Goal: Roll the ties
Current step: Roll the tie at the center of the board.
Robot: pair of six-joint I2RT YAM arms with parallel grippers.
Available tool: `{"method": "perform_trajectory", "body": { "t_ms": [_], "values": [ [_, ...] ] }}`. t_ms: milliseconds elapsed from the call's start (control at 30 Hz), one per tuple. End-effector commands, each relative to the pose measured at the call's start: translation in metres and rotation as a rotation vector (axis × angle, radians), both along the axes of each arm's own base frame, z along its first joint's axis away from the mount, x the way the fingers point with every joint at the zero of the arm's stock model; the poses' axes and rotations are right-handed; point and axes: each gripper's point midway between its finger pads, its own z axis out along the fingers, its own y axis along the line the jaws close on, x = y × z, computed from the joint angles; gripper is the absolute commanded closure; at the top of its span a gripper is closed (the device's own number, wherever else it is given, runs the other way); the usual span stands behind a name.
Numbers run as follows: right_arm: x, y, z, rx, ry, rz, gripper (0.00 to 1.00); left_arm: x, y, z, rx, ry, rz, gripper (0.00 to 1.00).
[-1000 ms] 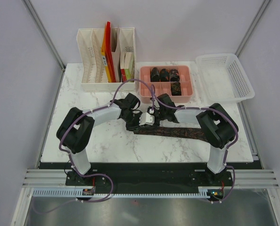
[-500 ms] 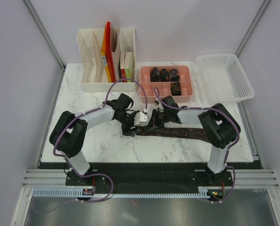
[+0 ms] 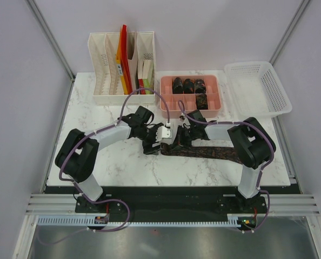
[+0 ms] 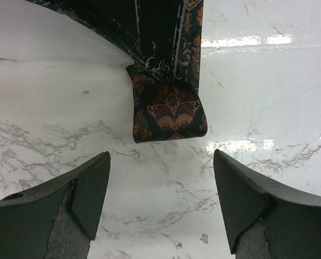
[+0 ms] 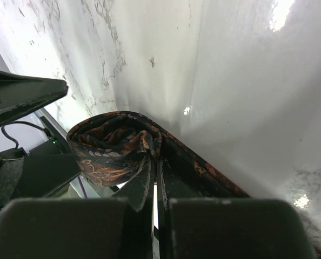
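Marble table [image 3: 108, 163]: tie [image 4: 168, 110] lies mid-table, rolling looks barely started. Your right end effector [image 5: 156, 186] is clenched on its folded end; left end effector [image 4: 160, 167] hangs released beside it. Next, wind the roll tightly along the strip.

white file organizer [image 3: 109, 70] rear-left | pink tray [image 3: 171, 101] rear-centre | white basket [image 3: 255, 91] rear-right | marble table [image 3: 90, 114]

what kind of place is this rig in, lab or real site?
Most likely a lab robot cell, not a real site: plain panels on aluminium posts, left arm and right arm bolted at a marble-look table, and staged props, a pink tray of rolled ties and a white basket.
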Motion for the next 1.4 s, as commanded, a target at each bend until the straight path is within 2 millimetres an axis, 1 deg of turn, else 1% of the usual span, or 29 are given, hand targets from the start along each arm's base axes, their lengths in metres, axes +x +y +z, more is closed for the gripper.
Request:
{"method": "perform_trajectory", "body": {
  "t_ms": [0,33,133,167,200,233,267,300,333,367,433,467,533,567,600,667,700,800,867,933,967,1000,1033,1067,1133,1167,1200,1367],
  "values": [
    [-0.007,-0.020,-0.031,-0.131,0.033,0.004,1.00,0.000,-0.022,0.009,-0.066,0.005,-0.024,0.16],
    [-0.007,-0.020,-0.035,-0.135,0.043,0.002,1.00,-0.001,-0.024,0.007,-0.064,0.010,-0.025,0.16],
    [-0.003,-0.014,-0.038,-0.116,0.043,0.003,1.00,-0.004,-0.028,0.005,-0.065,0.024,-0.023,0.21],
    [-0.002,-0.012,-0.038,-0.105,0.046,0.002,1.00,-0.004,-0.029,0.005,-0.066,0.024,-0.022,0.27],
    [-0.003,-0.009,-0.037,-0.092,0.048,0.006,1.00,-0.003,-0.030,0.006,-0.072,0.019,-0.018,0.30],
    [0.000,-0.004,-0.036,-0.069,0.039,-0.003,1.00,-0.003,-0.030,0.007,-0.076,0.020,-0.011,0.32],
    [0.001,-0.001,-0.034,-0.055,0.036,-0.006,1.00,-0.003,-0.030,0.010,-0.083,0.016,-0.010,0.37],
    [-0.001,0.004,-0.033,-0.037,0.042,0.001,1.00,-0.003,-0.030,0.012,-0.089,0.011,-0.007,0.40],
    [0.002,0.008,-0.031,-0.021,0.033,0.000,1.00,-0.003,-0.031,0.012,-0.091,0.009,-0.007,0.43],
    [0.002,0.011,-0.030,-0.010,0.038,-0.004,1.00,-0.003,-0.031,0.018,-0.101,-0.003,-0.009,0.49],
    [-0.001,0.020,-0.028,0.016,0.030,0.012,1.00,-0.004,-0.033,0.023,-0.113,-0.008,-0.009,0.53],
    [-0.001,0.023,-0.025,0.030,0.039,0.005,1.00,-0.002,-0.032,0.024,-0.110,-0.017,-0.003,0.59],
    [-0.004,0.031,-0.023,0.051,0.031,0.015,1.00,0.001,-0.035,0.023,-0.098,-0.023,0.001,0.67],
    [-0.004,0.033,-0.023,0.056,0.038,0.009,1.00,0.003,-0.036,0.022,-0.093,-0.021,0.005,0.69],
    [-0.006,0.034,-0.024,0.060,0.044,0.009,1.00,0.003,-0.036,0.016,-0.080,-0.009,0.009,0.70],
    [-0.005,0.035,-0.023,0.069,0.041,0.014,1.00,0.003,-0.038,0.010,-0.061,0.000,0.006,0.72],
    [-0.006,0.035,-0.022,0.069,0.038,0.017,1.00,0.001,-0.037,0.004,-0.047,0.017,0.000,0.73],
    [-0.005,0.035,-0.016,0.073,0.018,0.035,1.00,-0.006,-0.033,-0.007,-0.004,0.033,-0.017,0.73],
    [-0.001,0.036,-0.010,0.077,-0.003,0.051,0.97,-0.013,-0.029,-0.015,0.031,0.044,-0.032,0.73],
    [-0.002,0.033,-0.008,0.062,-0.011,0.068,0.93,-0.017,-0.027,-0.022,0.063,0.045,-0.038,0.73],
    [0.003,0.032,-0.003,0.066,-0.025,0.068,0.92,-0.021,-0.024,-0.025,0.083,0.058,-0.045,0.73],
    [0.001,0.029,-0.001,0.051,-0.012,0.075,0.92,-0.021,-0.023,-0.026,0.092,0.059,-0.047,0.73],
    [0.002,0.027,0.000,0.045,-0.022,0.086,0.88,-0.021,-0.020,-0.031,0.110,0.063,-0.043,0.73],
    [0.006,0.025,0.003,0.042,-0.027,0.082,0.87,-0.023,-0.017,-0.033,0.125,0.065,-0.051,0.72],
    [0.006,0.021,0.008,0.035,-0.023,0.089,0.82,-0.023,-0.011,-0.040,0.160,0.064,-0.050,0.73],
    [0.010,0.020,0.013,0.036,-0.033,0.088,0.81,-0.024,-0.008,-0.045,0.179,0.072,-0.052,0.73],
    [0.007,0.020,0.015,0.037,-0.018,0.100,0.80,-0.026,-0.005,-0.047,0.199,0.087,-0.056,0.73],
    [0.012,0.019,0.029,0.050,-0.038,0.120,0.78,-0.026,0.001,-0.056,0.243,0.090,-0.059,0.74]
  ]
}}
